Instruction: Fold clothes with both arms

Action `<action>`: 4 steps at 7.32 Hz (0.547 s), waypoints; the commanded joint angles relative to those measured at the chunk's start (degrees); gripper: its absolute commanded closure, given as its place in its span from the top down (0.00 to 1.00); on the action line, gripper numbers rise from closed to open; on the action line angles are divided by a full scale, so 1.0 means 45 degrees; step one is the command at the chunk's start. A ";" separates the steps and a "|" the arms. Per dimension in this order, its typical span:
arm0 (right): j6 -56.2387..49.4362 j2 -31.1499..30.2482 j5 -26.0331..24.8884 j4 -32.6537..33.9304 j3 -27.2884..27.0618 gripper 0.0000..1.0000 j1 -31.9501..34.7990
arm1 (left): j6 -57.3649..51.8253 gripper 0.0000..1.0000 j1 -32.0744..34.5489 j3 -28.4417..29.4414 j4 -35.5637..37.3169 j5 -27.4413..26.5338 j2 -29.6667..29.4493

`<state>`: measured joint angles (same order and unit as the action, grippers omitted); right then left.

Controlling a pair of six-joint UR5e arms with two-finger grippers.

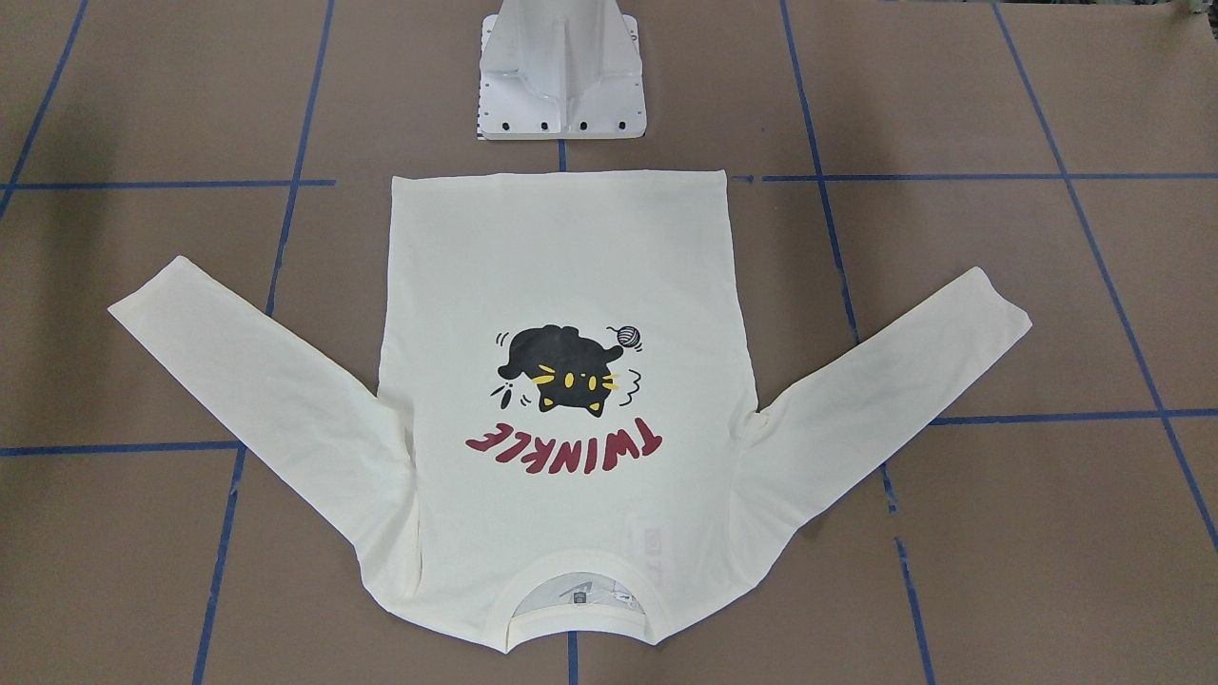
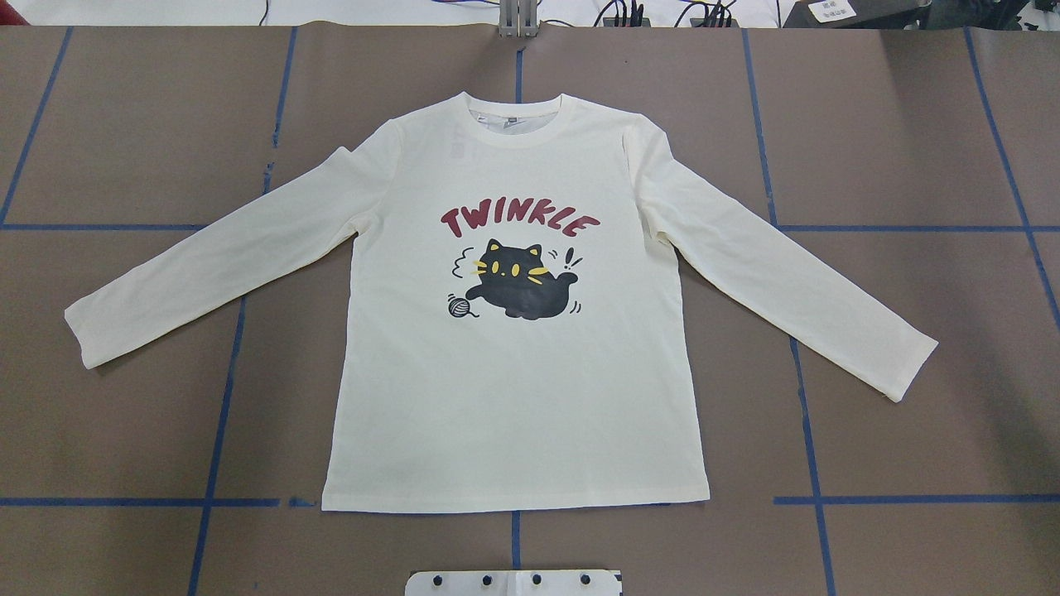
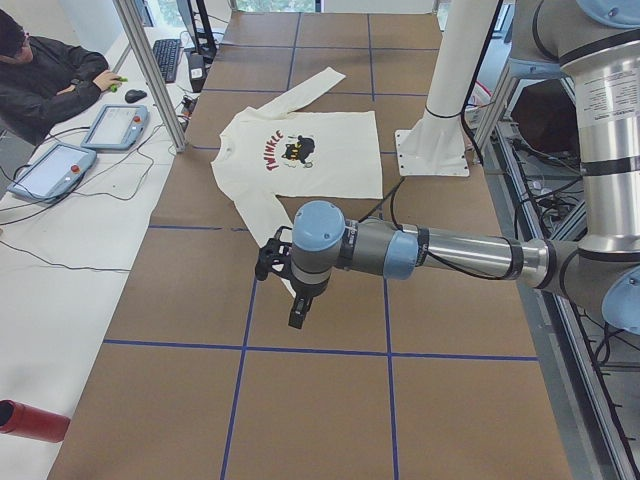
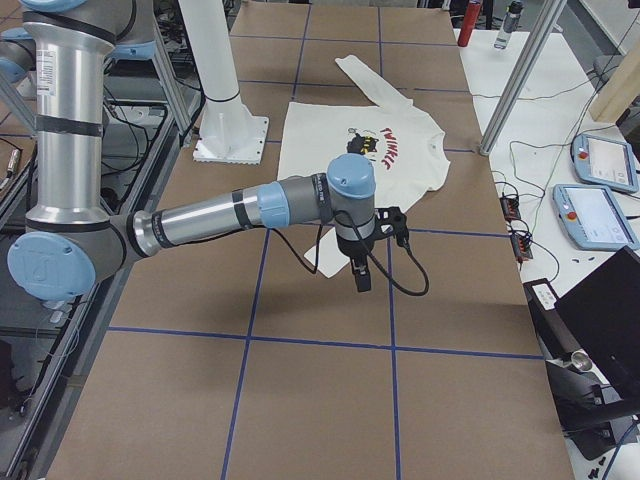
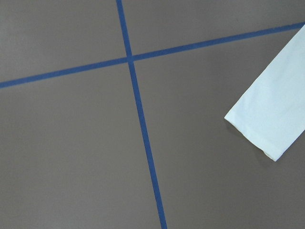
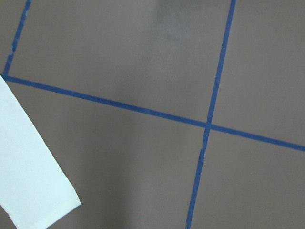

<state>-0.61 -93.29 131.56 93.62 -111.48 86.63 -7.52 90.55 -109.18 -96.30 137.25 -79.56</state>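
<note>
The cream T-shirt [image 2: 513,397] lay flat and print-up in the middle of the brown table [image 2: 911,124], with both sleeves spread out to the sides. Its hem was just short of the white pedestal base [image 1: 561,86] and its collar was on the far side. The left end effector [image 3: 298,310] and the right end effector [image 4: 361,275] each hung raised over the table near a sleeve cuff, and the side views did not let me tell whether either was open or closed.
</note>
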 commanded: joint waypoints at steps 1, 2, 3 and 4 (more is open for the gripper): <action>0.0271 0.0673 0.0602 0.0016 -0.0030 1.00 0.0025 | 0.0127 1.00 0.0422 0.0334 -0.2107 0.0007 -0.1204; 0.0602 0.0576 0.1129 -0.0197 -0.0224 1.00 0.0025 | 0.0185 1.00 0.0444 0.0472 -0.3083 0.0007 -0.1110; 0.0973 0.0150 0.1193 -0.1804 -0.0284 1.00 -0.0091 | 0.0186 1.00 0.0464 0.0512 -0.3190 0.0026 -0.1148; 0.2504 -0.0957 0.1174 -0.3754 -0.0265 1.00 -0.0672 | 0.0186 1.00 0.0464 0.0435 -0.3191 0.0026 -0.1148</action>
<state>4.78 -93.26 136.46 85.66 -112.55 85.72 -6.72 92.54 -107.14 -109.79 137.34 -84.61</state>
